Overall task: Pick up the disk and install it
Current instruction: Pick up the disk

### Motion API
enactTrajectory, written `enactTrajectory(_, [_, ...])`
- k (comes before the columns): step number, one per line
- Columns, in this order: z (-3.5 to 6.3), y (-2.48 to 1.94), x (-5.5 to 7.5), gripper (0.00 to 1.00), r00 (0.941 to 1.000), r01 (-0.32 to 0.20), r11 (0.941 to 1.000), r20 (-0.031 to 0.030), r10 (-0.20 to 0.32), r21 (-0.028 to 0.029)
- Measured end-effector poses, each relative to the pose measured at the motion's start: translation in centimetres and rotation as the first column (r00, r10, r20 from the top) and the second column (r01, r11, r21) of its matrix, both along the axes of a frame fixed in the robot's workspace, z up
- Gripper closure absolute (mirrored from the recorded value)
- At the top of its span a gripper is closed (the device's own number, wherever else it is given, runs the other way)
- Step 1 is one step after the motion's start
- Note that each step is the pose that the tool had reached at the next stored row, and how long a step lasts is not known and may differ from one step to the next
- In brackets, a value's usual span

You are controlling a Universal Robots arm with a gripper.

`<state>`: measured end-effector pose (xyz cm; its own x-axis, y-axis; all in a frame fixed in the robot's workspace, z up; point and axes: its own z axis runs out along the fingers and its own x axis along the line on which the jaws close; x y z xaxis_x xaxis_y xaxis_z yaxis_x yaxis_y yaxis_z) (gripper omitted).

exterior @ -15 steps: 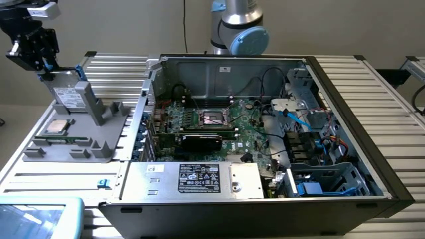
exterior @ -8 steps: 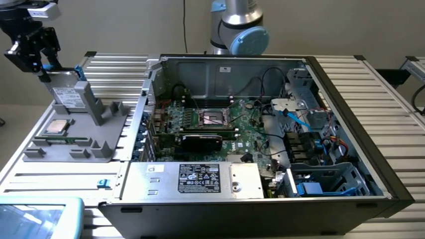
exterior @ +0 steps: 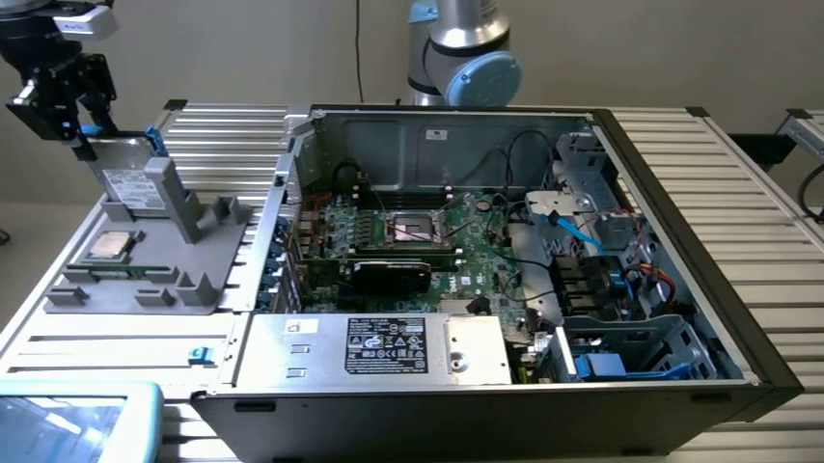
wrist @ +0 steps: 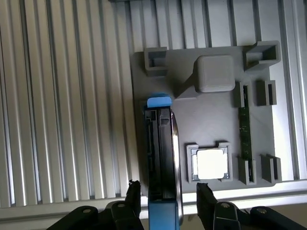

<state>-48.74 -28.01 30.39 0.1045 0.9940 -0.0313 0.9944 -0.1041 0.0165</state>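
The claw (wrist: 167, 187) stands spread astride the upright disk (wrist: 162, 143), processor chip (wrist: 211, 164) and grey post (wrist: 216, 73) close by.

On the slatted table (exterior: 219, 135), the fixture tray (exterior: 142, 289) lies at the exterior view's left, with the open computer case (exterior: 451, 424) to its right. The disk (exterior: 133, 181) stands on edge on the tray, seemingly leaning against the support block (exterior: 196, 207). The processor chip (exterior: 112, 245) sits in a pocket nearer the camera, and the memory stick (exterior: 123, 269) nearer still. The gripper (exterior: 65, 125) hangs over the disk's upper end, one finger (wrist: 133, 191) beside each face, not touching.
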Motion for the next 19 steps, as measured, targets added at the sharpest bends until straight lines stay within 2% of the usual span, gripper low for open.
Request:
enactTrajectory(5, [0.0,0.04,-0.01,0.42,1.0,0.0,1.0,-0.0001,0.0,-0.0001])
enactTrajectory(14, [-0.03,0.55,-0.69,0.42,1.0,0.0,1.0,0.0008,0.0,-0.0001])
enactTrajectory(19, [-0.07,0.6,-0.71,0.42,1.0,-0.003,1.0,0.0025,0.003,-0.0001])
